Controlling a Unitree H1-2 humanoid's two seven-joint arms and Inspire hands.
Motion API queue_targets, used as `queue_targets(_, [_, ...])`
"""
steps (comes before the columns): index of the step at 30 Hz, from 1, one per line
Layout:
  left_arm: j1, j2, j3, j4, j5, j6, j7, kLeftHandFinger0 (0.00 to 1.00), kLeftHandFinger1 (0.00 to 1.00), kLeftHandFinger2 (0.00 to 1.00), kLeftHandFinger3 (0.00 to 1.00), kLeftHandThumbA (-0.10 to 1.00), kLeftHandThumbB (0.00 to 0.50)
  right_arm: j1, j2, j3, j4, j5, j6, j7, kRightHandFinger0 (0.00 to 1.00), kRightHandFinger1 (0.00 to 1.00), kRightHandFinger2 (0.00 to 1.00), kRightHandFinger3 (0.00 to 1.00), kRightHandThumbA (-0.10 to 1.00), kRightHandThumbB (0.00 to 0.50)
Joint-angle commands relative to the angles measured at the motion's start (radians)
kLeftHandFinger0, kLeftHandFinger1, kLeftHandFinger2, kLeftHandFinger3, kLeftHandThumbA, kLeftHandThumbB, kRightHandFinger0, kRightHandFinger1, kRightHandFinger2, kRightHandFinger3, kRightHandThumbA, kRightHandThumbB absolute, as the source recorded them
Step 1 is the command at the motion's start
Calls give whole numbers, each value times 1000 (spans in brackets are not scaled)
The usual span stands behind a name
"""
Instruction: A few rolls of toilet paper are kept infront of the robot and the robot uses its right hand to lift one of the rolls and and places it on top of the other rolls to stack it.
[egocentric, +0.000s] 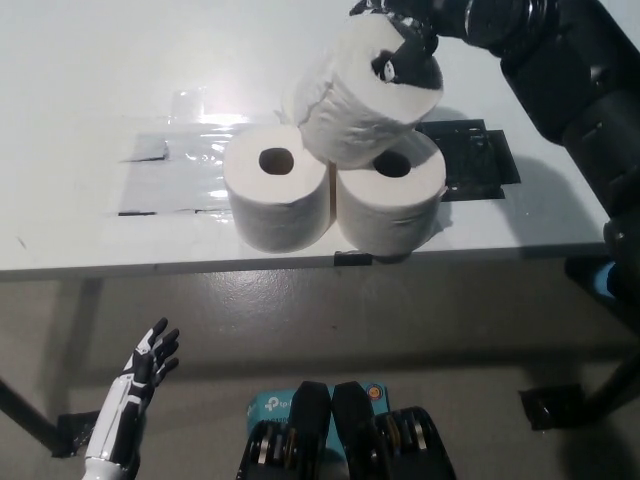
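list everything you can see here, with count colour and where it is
standing toilet rolls: 2, white, side by side near the table's front edge, one on the left and one on the right
held toilet roll: 1, white, tilted on its side, above the gap between the two standing rolls, seemingly resting on them
table: 1, white, fills the upper picture
clear plastic sheet: 1, glossy, taped flat on the table left of the rolls
black mat: 1, black, flat on the table right of the rolls
box: 1, teal, on the floor at bottom middle
left hand: 1, white, lower left below the table, fingers apart, holding nothing
right hand: 1, black, top right, gripping the held toilet roll at its end
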Motion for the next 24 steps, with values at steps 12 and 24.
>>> queue_targets(12, [-10, 20, -5, -31, 14, -28, -14, 1000, 1000, 1000, 1000, 1000, 98, -102, 7, -18, -21, 17, 48, 135, 1000, 1000, 1000, 1000, 719, 324])
queue_targets(24, [-10, 21, -8, -34, 10, -35, -20, 1000, 1000, 1000, 1000, 1000, 81, -169, -8, -102, -55, 63, 81, 117, 1000, 1000, 1000, 1000, 960, 335])
